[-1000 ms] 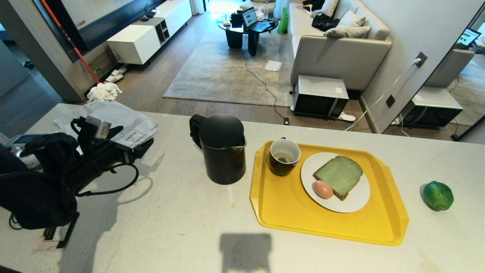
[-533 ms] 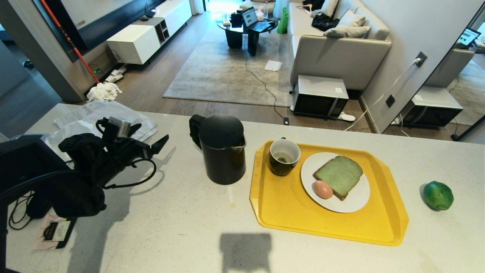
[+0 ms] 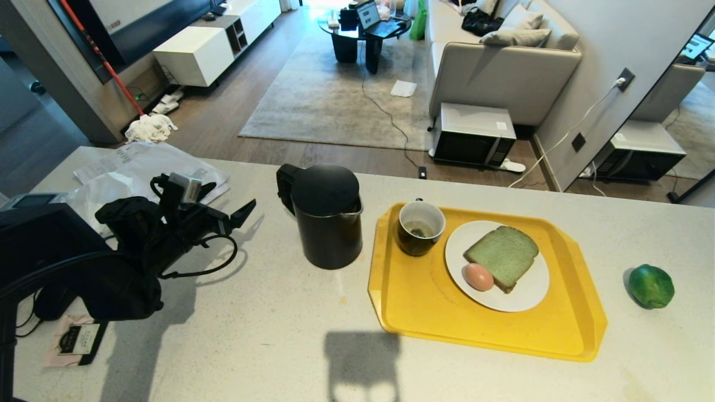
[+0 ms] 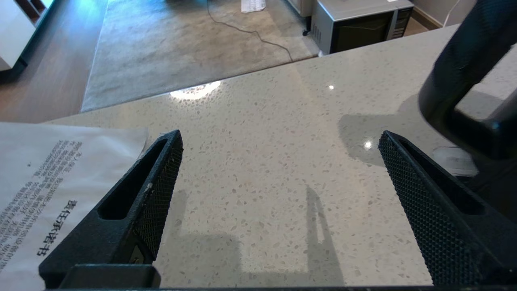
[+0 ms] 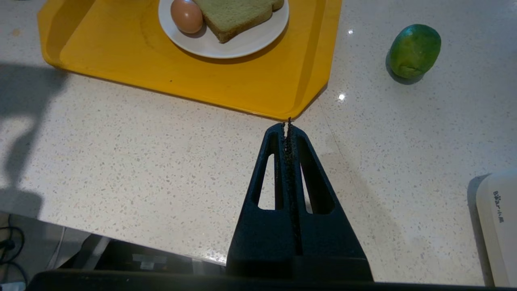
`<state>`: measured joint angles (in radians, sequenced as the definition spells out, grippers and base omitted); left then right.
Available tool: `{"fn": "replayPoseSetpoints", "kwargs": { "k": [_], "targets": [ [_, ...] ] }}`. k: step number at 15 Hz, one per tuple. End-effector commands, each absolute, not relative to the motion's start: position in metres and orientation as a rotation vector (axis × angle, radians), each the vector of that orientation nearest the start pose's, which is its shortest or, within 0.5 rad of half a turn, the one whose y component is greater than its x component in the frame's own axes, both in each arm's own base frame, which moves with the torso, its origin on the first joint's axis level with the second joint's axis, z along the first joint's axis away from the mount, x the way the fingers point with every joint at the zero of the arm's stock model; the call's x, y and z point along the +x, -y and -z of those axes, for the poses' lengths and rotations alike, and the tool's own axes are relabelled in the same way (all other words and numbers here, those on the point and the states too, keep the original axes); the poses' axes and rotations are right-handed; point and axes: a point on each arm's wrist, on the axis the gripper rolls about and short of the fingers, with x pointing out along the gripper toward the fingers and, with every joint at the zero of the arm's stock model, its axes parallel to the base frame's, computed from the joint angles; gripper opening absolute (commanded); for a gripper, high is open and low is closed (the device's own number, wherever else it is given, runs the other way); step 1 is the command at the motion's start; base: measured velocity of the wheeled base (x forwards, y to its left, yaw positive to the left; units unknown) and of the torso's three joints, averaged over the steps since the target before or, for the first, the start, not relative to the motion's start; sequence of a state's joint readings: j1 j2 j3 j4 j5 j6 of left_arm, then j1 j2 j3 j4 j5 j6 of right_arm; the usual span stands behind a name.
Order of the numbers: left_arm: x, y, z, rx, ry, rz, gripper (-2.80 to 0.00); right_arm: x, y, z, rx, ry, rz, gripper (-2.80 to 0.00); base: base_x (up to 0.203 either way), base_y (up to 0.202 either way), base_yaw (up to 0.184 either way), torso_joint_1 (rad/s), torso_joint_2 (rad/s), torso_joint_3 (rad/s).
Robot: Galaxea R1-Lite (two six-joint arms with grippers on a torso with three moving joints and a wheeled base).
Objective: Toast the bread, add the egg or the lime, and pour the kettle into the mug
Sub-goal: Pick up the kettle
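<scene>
The matte-black kettle (image 3: pixel 327 215) stands on the counter, its handle (image 4: pixel 456 97) turned toward my left gripper (image 3: pixel 232 209). That gripper (image 4: pixel 279 135) is open and empty, low over bare counter, a short way left of the kettle. On the yellow tray (image 3: pixel 424 312) stand the black mug (image 3: pixel 420 228) and a white plate (image 3: pixel 525 296) bearing the greenish bread (image 3: pixel 503 255) and the egg (image 3: pixel 478 277). The lime (image 3: pixel 651 286) lies on the counter right of the tray. My right gripper (image 5: pixel 287 125) is shut and empty, just off the tray's near corner (image 5: pixel 242 87), with the egg (image 5: pixel 186 15), bread (image 5: pixel 234 12) and lime (image 5: pixel 414 50) beyond it.
Printed papers (image 3: pixel 151 167) lie behind the left gripper, and a small packet (image 3: pixel 72 340) lies near the counter's front left. A white appliance (image 5: pixel 499 226) sits at the counter's right. Past the counter's far edge is the living-room floor.
My left arm has reached rightward and away from me toward the kettle, still open. The head view has shifted slightly. The right gripper and the things on the counter have stayed put.
</scene>
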<state>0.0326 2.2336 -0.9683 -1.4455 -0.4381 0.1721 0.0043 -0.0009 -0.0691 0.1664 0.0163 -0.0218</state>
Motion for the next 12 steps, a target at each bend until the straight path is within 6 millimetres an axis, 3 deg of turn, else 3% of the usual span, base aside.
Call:
{"fn": "replayPoseSetpoints", "kwargs": {
  "k": [1, 7, 12],
  "targets": [
    [0.406, -0.002, -0.117, 0.215, 0.229, 0.369, 0.0, -0.029, 0.0, -0.077, -0.021, -0.098, -0.023, -2.8, 0.0, 0.0, 0.0, -0.001, 0.0, -0.165],
    [0.403, -0.001, -0.131, 0.22, 0.26, 0.353, 0.0, -0.029, 0.0, -0.077, -0.021, -0.098, -0.023, -2.8, 0.0, 0.0, 0.0, 0.005, 0.0, -0.053],
    [0.397, 0.035, -0.142, 0.209, 0.268, 0.443, 0.0, -0.029, 0.0, -0.077, -0.021, -0.098, -0.023, -2.8, 0.0, 0.0, 0.0, 0.0, 0.0, 0.0]
  ]
}}
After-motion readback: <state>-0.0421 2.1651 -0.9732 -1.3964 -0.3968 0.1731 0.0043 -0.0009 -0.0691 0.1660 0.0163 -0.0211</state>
